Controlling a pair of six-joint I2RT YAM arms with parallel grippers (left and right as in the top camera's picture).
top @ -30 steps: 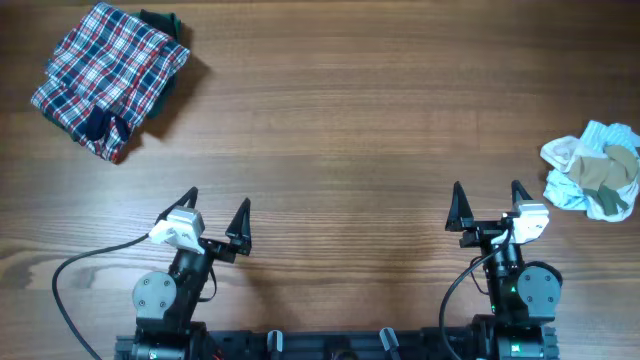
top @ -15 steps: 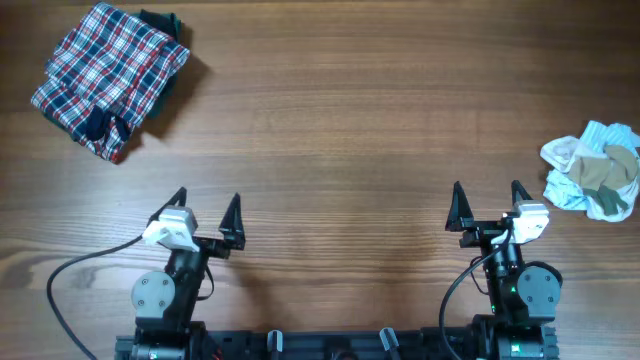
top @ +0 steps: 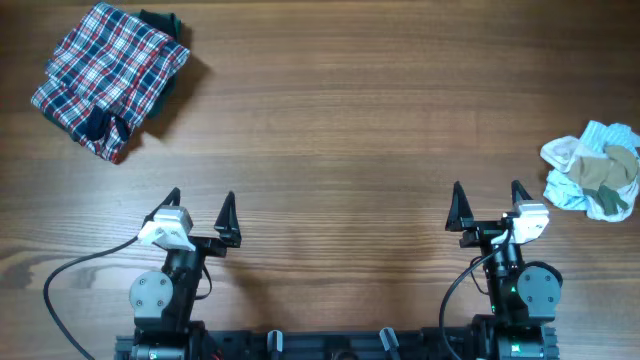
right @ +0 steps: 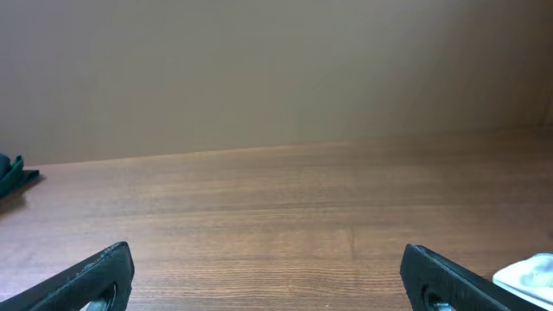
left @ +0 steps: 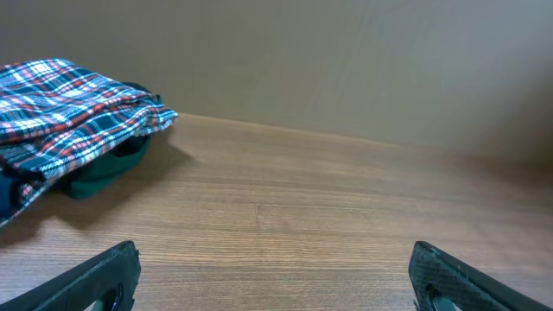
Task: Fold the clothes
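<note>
A red, white and navy plaid garment [top: 108, 78] lies folded in a bundle at the far left corner of the wooden table, on top of a dark green cloth [top: 160, 22]. It also shows in the left wrist view [left: 65, 108]. My left gripper [top: 200, 205] is open and empty near the front edge, far from the garment. My right gripper [top: 486, 195] is open and empty near the front right. In both wrist views the fingers stand wide apart over bare wood.
A crumpled pile of light blue, white and tan clothes [top: 595, 170] lies at the right edge of the table; its corner shows in the right wrist view [right: 527, 275]. A plain wall rises behind the table's far edge.
My left gripper has shifted slightly to the left and turned a little. The right arm and both cloth piles have not moved.
</note>
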